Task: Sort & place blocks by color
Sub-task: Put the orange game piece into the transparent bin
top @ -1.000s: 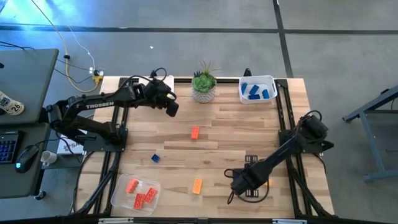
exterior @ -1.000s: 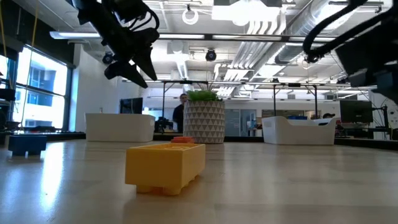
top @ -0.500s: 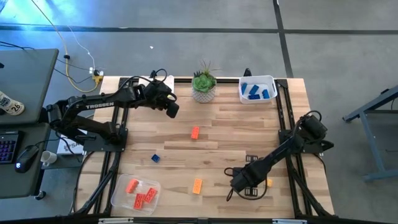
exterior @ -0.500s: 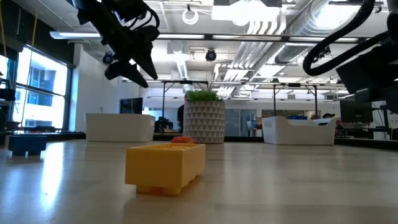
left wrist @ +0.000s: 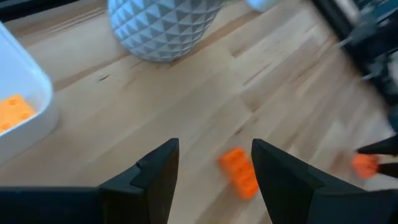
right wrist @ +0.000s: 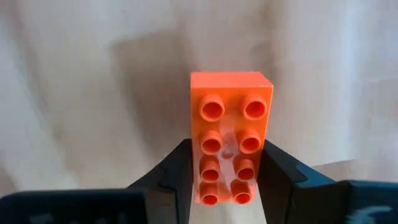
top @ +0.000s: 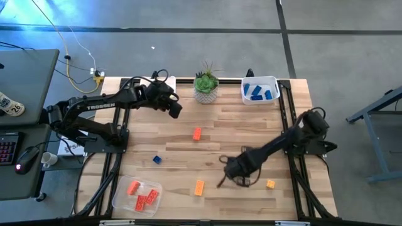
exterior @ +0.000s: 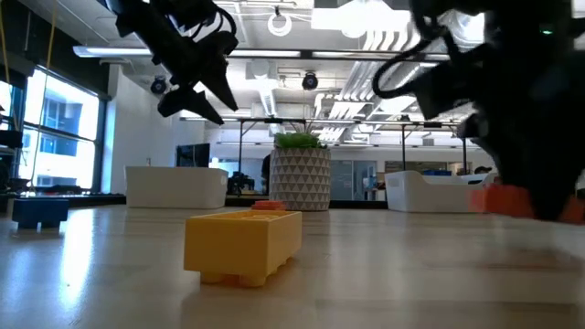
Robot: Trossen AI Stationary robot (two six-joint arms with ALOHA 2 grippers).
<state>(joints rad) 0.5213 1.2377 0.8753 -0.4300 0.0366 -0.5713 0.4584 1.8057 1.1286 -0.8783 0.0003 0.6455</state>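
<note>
My right gripper (top: 227, 174) is over the table's middle, toward the near side, and is shut on an orange eight-stud block (right wrist: 229, 146), which shows blurred in the low view (exterior: 498, 199). My left gripper (top: 176, 110) hangs open in the air near the far left; in its wrist view (left wrist: 214, 180) a red-orange block (left wrist: 239, 172) lies on the wood beneath. Flat on the table lie a red-orange block (top: 197, 133), a yellow-orange block (top: 199, 187), a small blue block (top: 156, 159) and an orange block (top: 270, 184). My right gripper pinches the orange block between its two fingers by the long sides, at the end nearer the wrist (right wrist: 205, 183). The rest of the block sticks out forward past the fingertips (right wrist: 180, 174), studded face toward the camera. It looks lifted clear of the table.
A potted plant (top: 206, 86) stands at the far edge. Beside it, a white tray (top: 259, 90) holds blue blocks. A tray (top: 137, 194) at the near left holds red-orange blocks. A white tray (left wrist: 25, 102) with a yellow-orange block sits by my left arm.
My right gripper has moved from the near right toward the table's left and far side, carrying the orange block with it, and now shows blurred in the low view. The orange block at the near right has stayed put.
</note>
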